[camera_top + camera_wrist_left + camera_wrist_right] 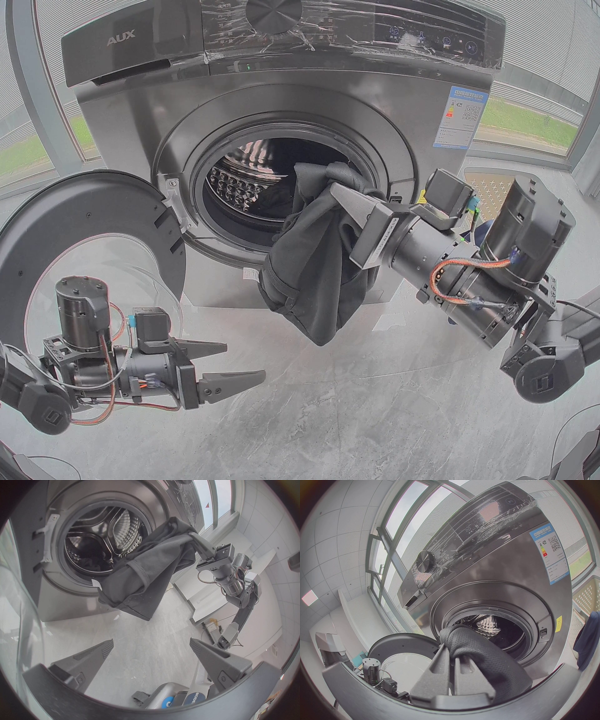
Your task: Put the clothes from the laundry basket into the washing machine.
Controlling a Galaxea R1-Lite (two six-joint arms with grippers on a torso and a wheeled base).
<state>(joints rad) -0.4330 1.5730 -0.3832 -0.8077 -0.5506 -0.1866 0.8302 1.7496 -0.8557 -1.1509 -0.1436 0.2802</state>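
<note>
My right gripper (340, 190) is shut on a black garment (312, 256), held just in front of the washing machine's round opening (250, 187). The cloth hangs down from the fingers past the door rim toward the floor. In the right wrist view the garment (484, 658) drapes over the closed fingers (456, 673). The left wrist view has the same garment (147, 573) dangling before the drum (93, 545). My left gripper (228, 362) is open and empty, low at the left near the open door (81, 225). The laundry basket (494, 184) stands right of the machine, with a dark blue cloth (587, 642) on its edge.
The washer door (18, 630) is swung wide open to the left, close to my left arm. Grey tiled floor (350, 400) lies free in front of the machine. Windows run behind and beside the washer.
</note>
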